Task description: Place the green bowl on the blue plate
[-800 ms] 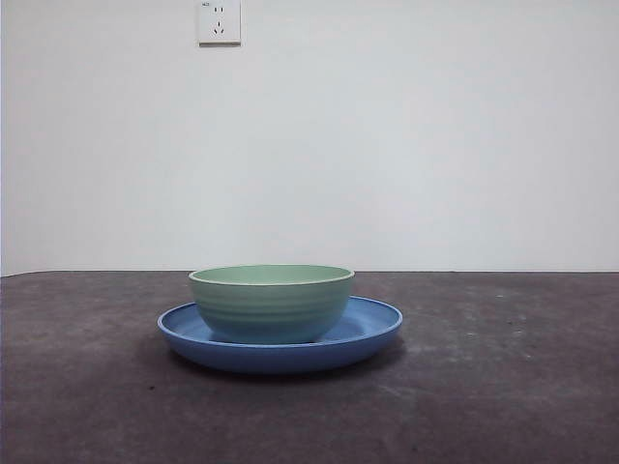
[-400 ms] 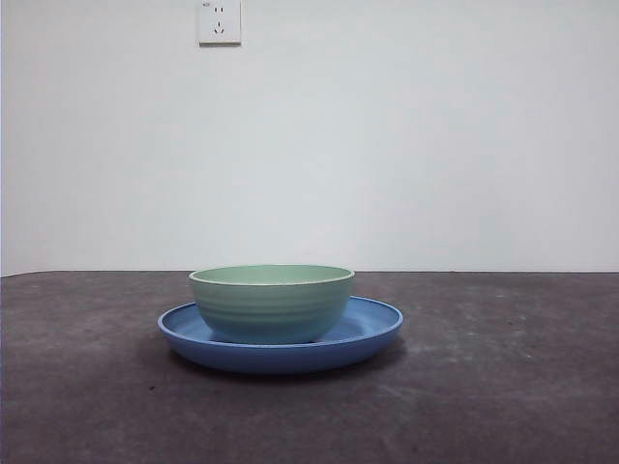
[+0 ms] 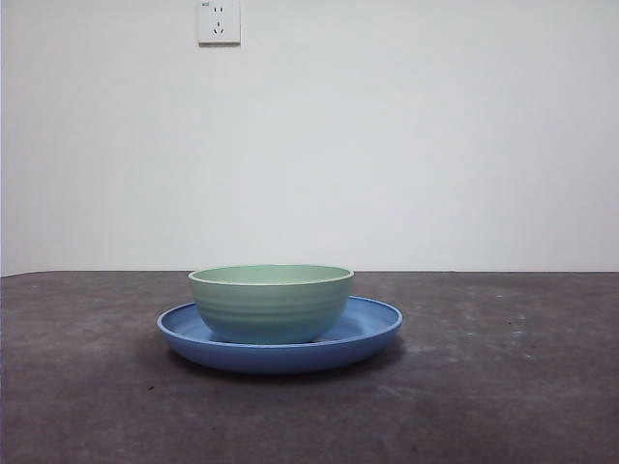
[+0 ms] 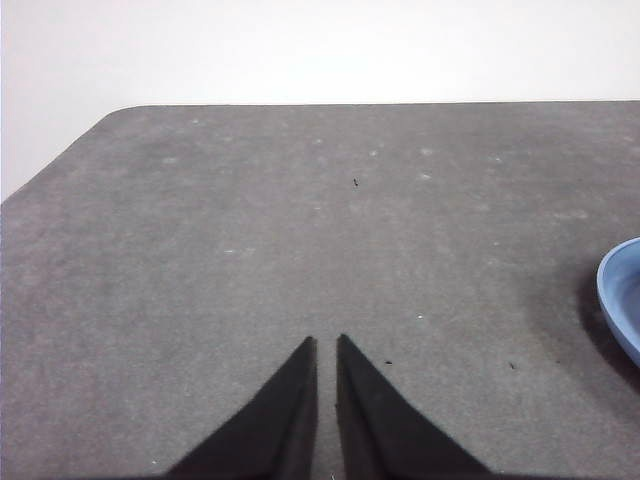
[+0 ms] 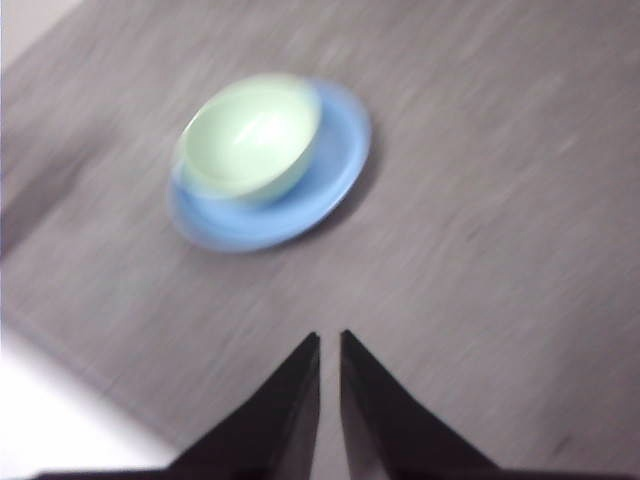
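The pale green bowl point(image 3: 271, 302) sits upright inside the blue plate point(image 3: 372, 324) on the dark table, a little left of the plate's centre. The right wrist view shows the bowl point(image 5: 252, 135) on the plate point(image 5: 330, 170) from above, blurred, some way ahead of my right gripper point(image 5: 329, 338), which is shut and empty. My left gripper point(image 4: 325, 342) is shut over bare table, with only the plate's rim point(image 4: 620, 300) at the picture's edge. Neither arm appears in the front view.
A white wall with a socket point(image 3: 219, 21) stands behind the table. The table's edge point(image 5: 60, 350) lies near my right gripper. The table's far corner point(image 4: 120, 112) shows ahead of my left gripper.
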`<action>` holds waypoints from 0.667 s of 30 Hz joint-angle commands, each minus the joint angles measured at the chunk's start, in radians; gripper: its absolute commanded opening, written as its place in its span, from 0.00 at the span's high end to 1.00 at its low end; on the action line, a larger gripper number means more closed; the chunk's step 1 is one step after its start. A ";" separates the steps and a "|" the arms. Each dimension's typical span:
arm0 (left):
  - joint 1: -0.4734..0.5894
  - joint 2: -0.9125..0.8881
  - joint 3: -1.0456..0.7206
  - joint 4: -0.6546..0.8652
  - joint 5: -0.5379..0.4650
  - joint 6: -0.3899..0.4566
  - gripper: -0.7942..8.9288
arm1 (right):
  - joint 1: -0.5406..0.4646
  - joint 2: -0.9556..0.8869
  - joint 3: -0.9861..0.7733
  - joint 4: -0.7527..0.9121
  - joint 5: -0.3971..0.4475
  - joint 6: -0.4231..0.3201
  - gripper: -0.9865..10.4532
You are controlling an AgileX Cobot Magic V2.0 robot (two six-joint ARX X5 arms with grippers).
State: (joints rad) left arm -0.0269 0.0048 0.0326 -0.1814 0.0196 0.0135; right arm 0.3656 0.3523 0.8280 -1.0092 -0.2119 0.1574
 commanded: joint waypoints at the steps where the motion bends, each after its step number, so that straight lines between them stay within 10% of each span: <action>1: 0.002 -0.002 -0.021 -0.006 -0.005 0.012 0.89 | -0.100 -0.065 -0.119 0.209 0.011 -0.078 0.89; 8: 0.002 -0.002 -0.021 -0.006 -0.005 0.012 0.89 | -0.276 -0.249 -0.505 0.678 0.043 -0.121 0.89; 20: 0.002 -0.002 -0.021 -0.006 -0.005 0.012 0.89 | -0.375 -0.349 -0.777 0.842 0.090 -0.124 0.89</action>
State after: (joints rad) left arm -0.0269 0.0048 0.0326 -0.1810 0.0196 0.0135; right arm -0.0059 0.0082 0.0574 -0.1829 -0.1265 0.0467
